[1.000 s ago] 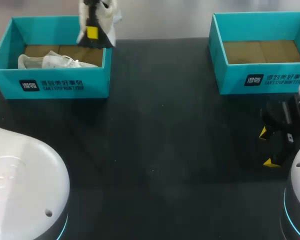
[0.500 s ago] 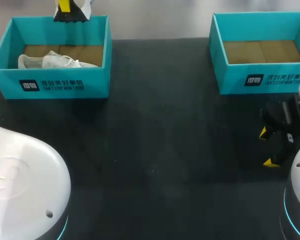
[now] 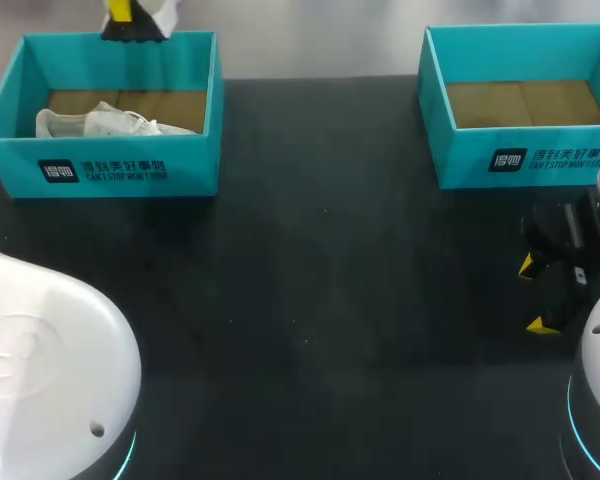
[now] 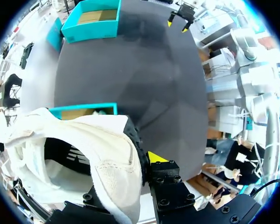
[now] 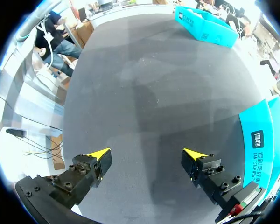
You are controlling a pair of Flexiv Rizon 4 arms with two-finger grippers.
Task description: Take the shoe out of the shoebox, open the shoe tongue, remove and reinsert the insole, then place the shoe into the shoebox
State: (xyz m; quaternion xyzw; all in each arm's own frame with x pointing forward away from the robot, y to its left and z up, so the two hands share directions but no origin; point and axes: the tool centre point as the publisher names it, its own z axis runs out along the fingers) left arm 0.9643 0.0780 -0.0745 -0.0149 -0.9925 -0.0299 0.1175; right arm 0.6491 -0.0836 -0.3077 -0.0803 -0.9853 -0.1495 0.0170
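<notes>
We hold the white shoe [image 4: 102, 158] high above its shoebox [image 3: 110, 172], left gripper [image 3: 130, 20] clenched on it, extraction done; right gripper [image 5: 149, 157] released.

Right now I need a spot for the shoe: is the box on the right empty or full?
Empty: the right box shows only its bare brown floor.

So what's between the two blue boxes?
Nothing. The head view shows only bare black table between the left shoebox and the right shoebox.
</notes>
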